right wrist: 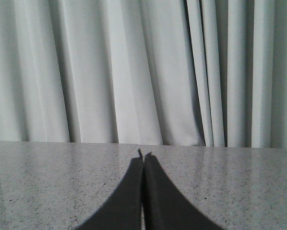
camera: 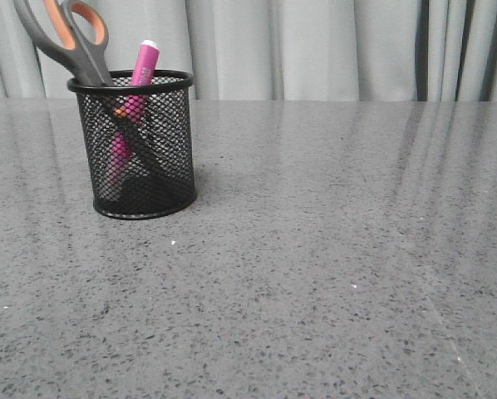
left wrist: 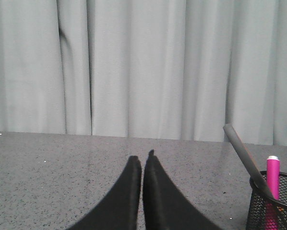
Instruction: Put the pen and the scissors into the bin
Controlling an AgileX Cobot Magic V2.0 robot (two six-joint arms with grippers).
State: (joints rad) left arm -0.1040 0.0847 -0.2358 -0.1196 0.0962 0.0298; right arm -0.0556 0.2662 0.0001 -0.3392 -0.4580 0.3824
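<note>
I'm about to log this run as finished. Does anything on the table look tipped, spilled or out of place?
Nothing stands out. The bin stands upright on the table, with the scissors blades-down and the pen both leaning inside it. The left gripper and right gripper are shut, holding nothing.

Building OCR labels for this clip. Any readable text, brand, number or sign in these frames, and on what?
None readable in any view.
Pen: a faint lighter patch on the barrel near the bin rim, too small and blurred to tell if it is print.
Scissors, bin, table, curtain: no markings visible.
Left tool and right tool: plain black, no labels.
</note>
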